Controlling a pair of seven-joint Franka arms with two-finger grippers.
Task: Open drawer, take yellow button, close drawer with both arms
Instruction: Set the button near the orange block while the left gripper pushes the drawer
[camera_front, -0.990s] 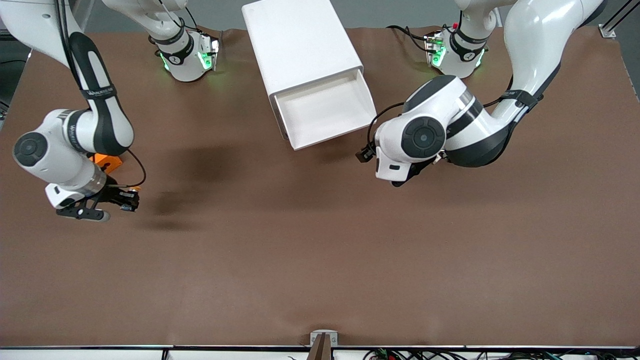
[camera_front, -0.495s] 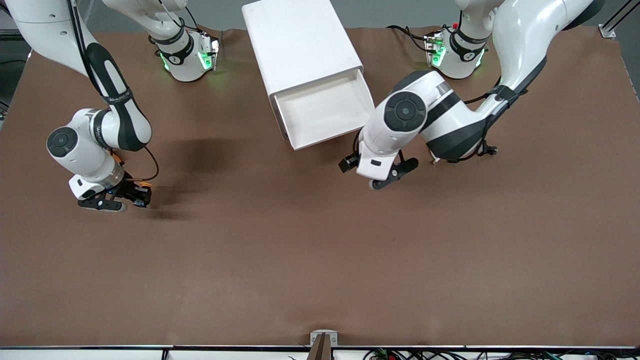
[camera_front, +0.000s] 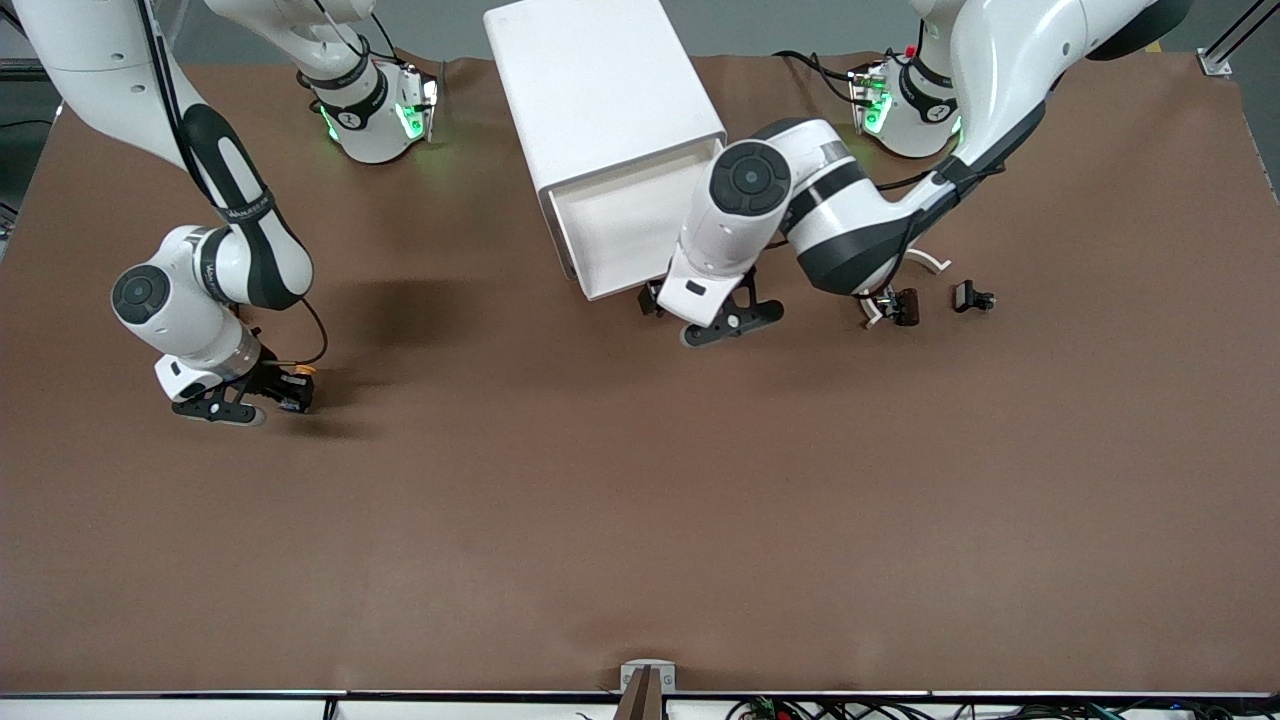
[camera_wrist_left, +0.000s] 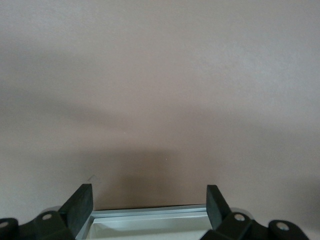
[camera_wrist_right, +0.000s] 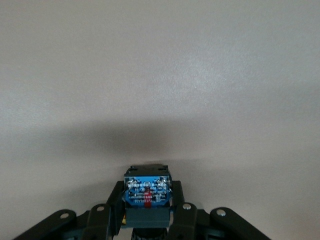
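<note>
The drawer (camera_front: 610, 225) stands pulled out of the white cabinet (camera_front: 600, 80), and its tray shows nothing inside. My left gripper (camera_front: 728, 322) hangs open at the drawer's front corner toward the left arm's end. In the left wrist view the left gripper (camera_wrist_left: 148, 195) has the drawer's front rim (camera_wrist_left: 150, 216) running between its fingers (camera_wrist_left: 81, 205), close to the palm. My right gripper (camera_front: 270, 400) is low over the table toward the right arm's end, shut on the button (camera_front: 300, 375). The button's blue body (camera_wrist_right: 147, 192) fills the right gripper (camera_wrist_right: 147, 202) in the right wrist view.
Two small black-brown parts (camera_front: 905, 305) (camera_front: 972, 297) and a white curved strip (camera_front: 930, 262) lie on the brown table toward the left arm's end, beside the left forearm. The arm bases (camera_front: 375, 110) (camera_front: 905, 105) stand on either side of the cabinet.
The left arm has swung toward the drawer, bringing its open gripper to the front rim and uncovering the small parts. The right gripper has shifted a little toward the table's middle with the button.
</note>
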